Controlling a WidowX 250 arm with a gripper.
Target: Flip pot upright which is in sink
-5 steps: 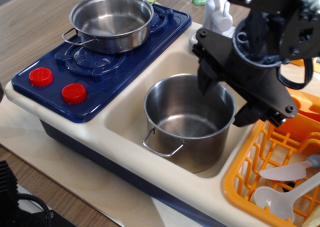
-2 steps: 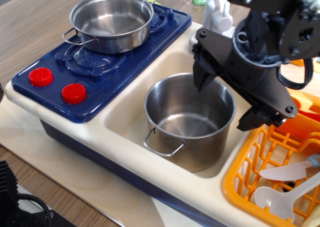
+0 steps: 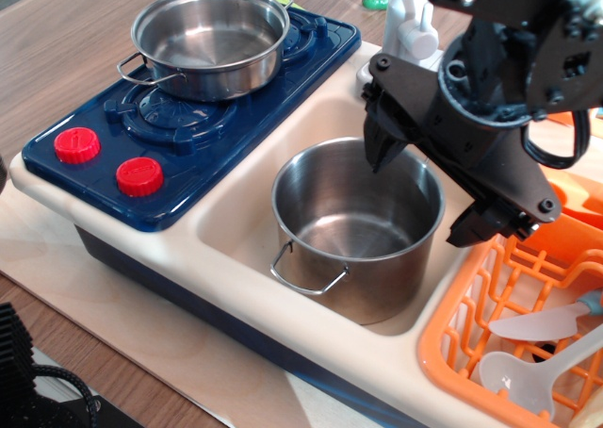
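The pot [image 3: 353,235] is shiny steel, tall and straight-sided. It stands upright in the cream sink [image 3: 245,197], mouth up, with one wire loop handle facing the front. My black gripper [image 3: 421,202] hangs over the pot's far right rim. Its jaws are spread wide and hold nothing. One fingertip [image 3: 380,156] is just above the rim at the back. The other fingertip [image 3: 471,232] is outside the pot on the right, near the rack.
A shallower steel pan [image 3: 209,40] sits on the blue stove top [image 3: 188,117] with two red knobs. An orange dish rack [image 3: 513,334] with white utensils stands right of the sink. A white toy faucet [image 3: 411,23] stands behind the sink.
My gripper has opened slightly wider. The pot has not moved.
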